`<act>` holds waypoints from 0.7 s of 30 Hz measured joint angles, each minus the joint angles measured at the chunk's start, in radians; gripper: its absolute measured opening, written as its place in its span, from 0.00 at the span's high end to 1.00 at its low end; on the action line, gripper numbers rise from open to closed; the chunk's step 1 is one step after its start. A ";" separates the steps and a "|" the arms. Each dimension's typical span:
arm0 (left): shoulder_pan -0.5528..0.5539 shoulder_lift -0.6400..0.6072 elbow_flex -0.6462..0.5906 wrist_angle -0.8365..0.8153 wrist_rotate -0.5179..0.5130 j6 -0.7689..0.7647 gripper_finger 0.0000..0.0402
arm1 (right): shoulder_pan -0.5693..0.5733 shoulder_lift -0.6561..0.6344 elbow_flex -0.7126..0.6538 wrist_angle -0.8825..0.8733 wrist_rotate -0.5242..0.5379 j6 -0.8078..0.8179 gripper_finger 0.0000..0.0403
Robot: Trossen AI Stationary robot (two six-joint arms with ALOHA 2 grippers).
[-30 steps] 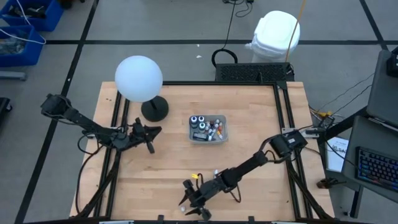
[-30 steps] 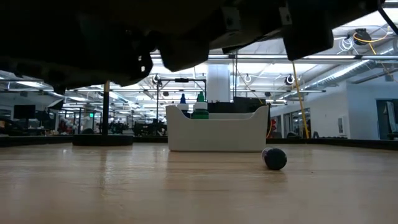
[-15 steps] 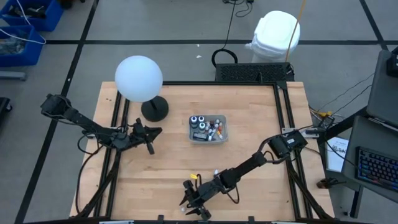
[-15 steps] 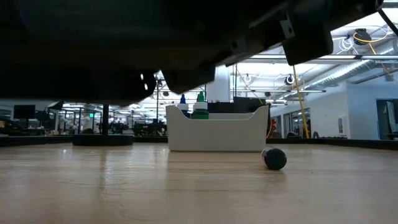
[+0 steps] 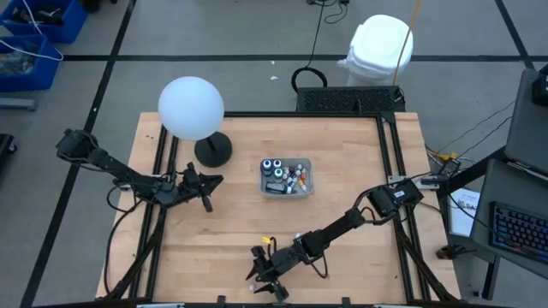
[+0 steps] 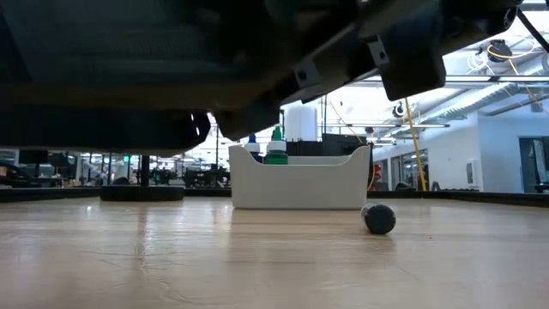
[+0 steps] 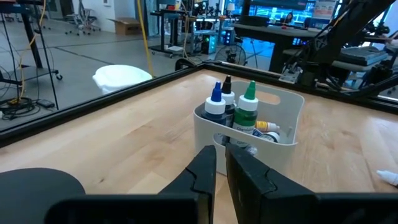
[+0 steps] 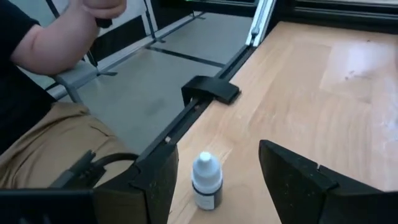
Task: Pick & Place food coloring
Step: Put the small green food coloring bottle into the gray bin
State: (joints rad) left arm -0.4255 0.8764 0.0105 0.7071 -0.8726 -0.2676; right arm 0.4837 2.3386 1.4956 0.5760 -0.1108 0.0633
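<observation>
A tiny food coloring bottle, white-capped with a dark body, stands upright on the wood close to the table's near edge. My right gripper is open, one finger on either side of the bottle and a little short of it, touching nothing. The grey-white tray in the table's middle holds several more bottles; blue, black and green ones stand upright in it. Another small bottle lies loose on the wood. My left gripper waits shut at the left, pointing toward the tray.
A lamp with a white globe and a black round base stands at the far left. A dark round thing lies on the wood in front of the tray. A seated person is just beyond the near edge, by a black bracket.
My right gripper has rolled slightly about the line it points along, staying open near the table's near edge.
</observation>
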 joint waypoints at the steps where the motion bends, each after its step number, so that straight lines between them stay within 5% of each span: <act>1: 0.000 0.000 0.000 0.000 0.000 0.001 0.90 | 0.000 0.000 0.000 0.002 -0.006 -0.002 0.47; 21: 0.000 0.000 0.000 -0.008 0.026 -0.015 0.90 | -0.009 0.053 0.006 0.090 -0.076 0.008 0.59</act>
State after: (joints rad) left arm -0.4255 0.8768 0.0109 0.6995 -0.8471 -0.2829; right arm 0.4751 2.3920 1.5017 0.6662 -0.1864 0.0713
